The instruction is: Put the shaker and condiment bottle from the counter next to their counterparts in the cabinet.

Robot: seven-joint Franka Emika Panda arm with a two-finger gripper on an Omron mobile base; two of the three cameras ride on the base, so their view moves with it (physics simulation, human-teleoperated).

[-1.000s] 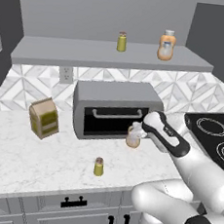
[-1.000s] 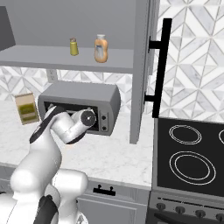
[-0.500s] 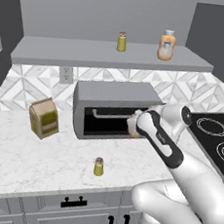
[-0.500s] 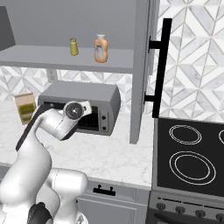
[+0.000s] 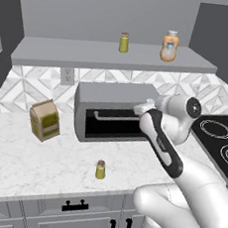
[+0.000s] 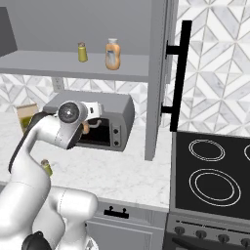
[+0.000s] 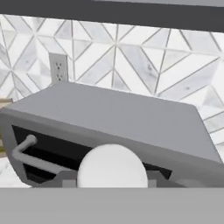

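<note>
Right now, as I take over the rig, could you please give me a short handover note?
Gripper: shut on the condiment bottle, held off the counter in front of the toaster oven.
Shaker: upright on the counter, near its front edge.
Cabinet: twin shaker and twin bottle stand on the shelf.
Done: condiment bottle picked up.
Left: raise it and set it beside the twin bottle, then fetch the shaker and place it next to the twin shaker.

Shaker [image 5: 100,169] upright on counter [image 5: 26,161]; bottle [image 7: 112,167] lifted
</note>
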